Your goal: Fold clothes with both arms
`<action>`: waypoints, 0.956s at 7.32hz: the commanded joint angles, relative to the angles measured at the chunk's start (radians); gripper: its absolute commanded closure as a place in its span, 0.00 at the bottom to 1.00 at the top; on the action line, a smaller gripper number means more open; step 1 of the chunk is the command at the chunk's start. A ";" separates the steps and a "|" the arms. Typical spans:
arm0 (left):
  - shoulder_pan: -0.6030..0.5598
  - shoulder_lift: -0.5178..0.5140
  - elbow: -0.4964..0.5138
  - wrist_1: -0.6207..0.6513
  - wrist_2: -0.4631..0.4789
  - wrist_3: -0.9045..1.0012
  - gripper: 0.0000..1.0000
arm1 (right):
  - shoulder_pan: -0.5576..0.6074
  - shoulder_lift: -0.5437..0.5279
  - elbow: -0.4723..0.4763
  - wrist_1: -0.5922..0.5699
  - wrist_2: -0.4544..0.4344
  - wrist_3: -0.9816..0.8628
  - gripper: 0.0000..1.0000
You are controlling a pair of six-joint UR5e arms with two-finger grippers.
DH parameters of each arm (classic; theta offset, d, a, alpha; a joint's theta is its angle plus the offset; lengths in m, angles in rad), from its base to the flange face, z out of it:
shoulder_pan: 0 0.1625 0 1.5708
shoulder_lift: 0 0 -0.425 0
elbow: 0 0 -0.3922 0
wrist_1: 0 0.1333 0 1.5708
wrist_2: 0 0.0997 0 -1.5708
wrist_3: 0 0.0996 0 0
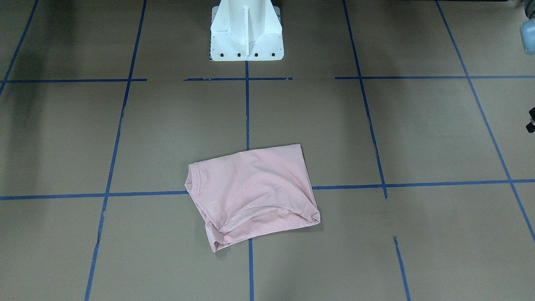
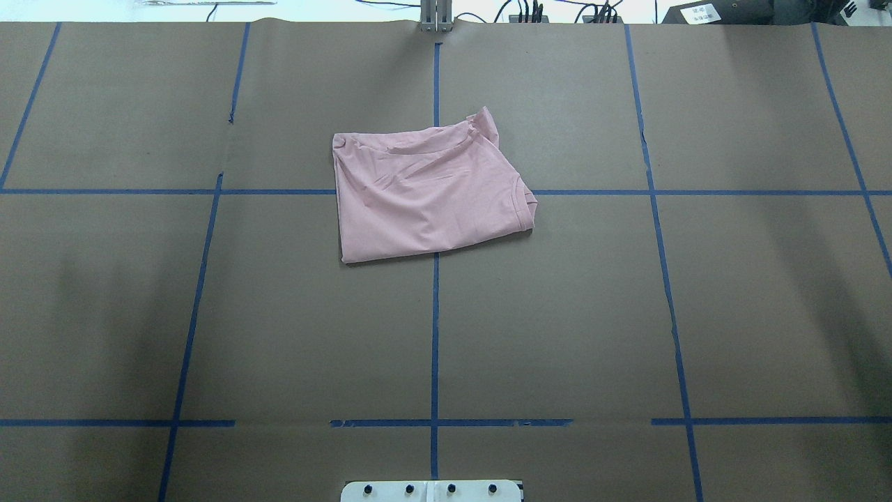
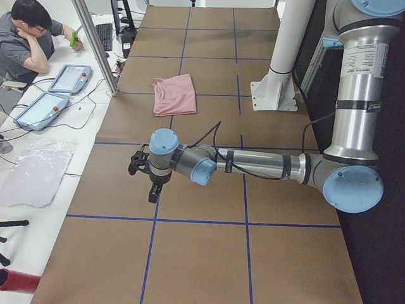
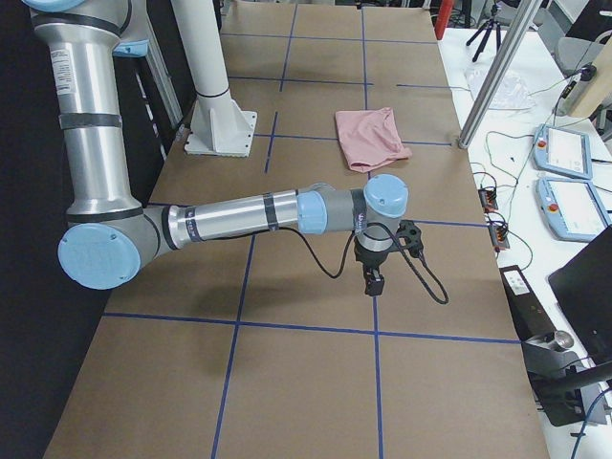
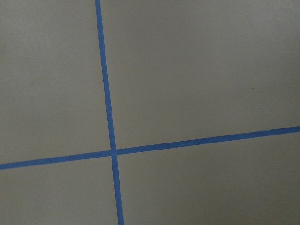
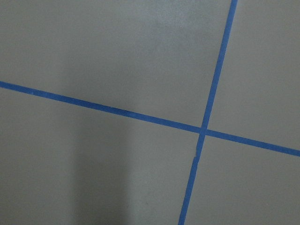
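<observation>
The pale pink T-shirt (image 1: 255, 192) lies folded into a rough rectangle on the brown table, plain side up, its print hidden. It also shows in the overhead view (image 2: 425, 202) and both side views (image 3: 174, 95) (image 4: 371, 137). My left gripper (image 3: 152, 195) hangs fingers-down over bare table, far from the shirt; I cannot tell if it is open. My right gripper (image 4: 371, 285) hangs likewise at the other end; I cannot tell its state. Both wrist views show only brown paper and a blue tape cross (image 5: 112, 152) (image 6: 203, 130).
The white pedestal base (image 1: 246, 33) stands at the robot's side of the table. An operator (image 3: 28, 38) sits beyond the far edge, beside tablets (image 3: 38, 111) and a metal post (image 3: 95, 44). Blue tape lines grid the table.
</observation>
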 commanded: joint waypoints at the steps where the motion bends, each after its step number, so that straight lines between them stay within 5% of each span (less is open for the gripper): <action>1: -0.007 0.035 -0.041 0.021 0.002 0.062 0.00 | 0.000 -0.016 -0.004 -0.002 0.001 0.003 0.00; 4: -0.022 0.017 -0.075 0.384 0.013 0.294 0.00 | 0.002 -0.030 -0.002 -0.002 0.003 0.016 0.00; 7: -0.105 0.031 0.003 0.394 -0.055 0.472 0.00 | 0.018 -0.036 -0.007 -0.003 0.015 0.039 0.00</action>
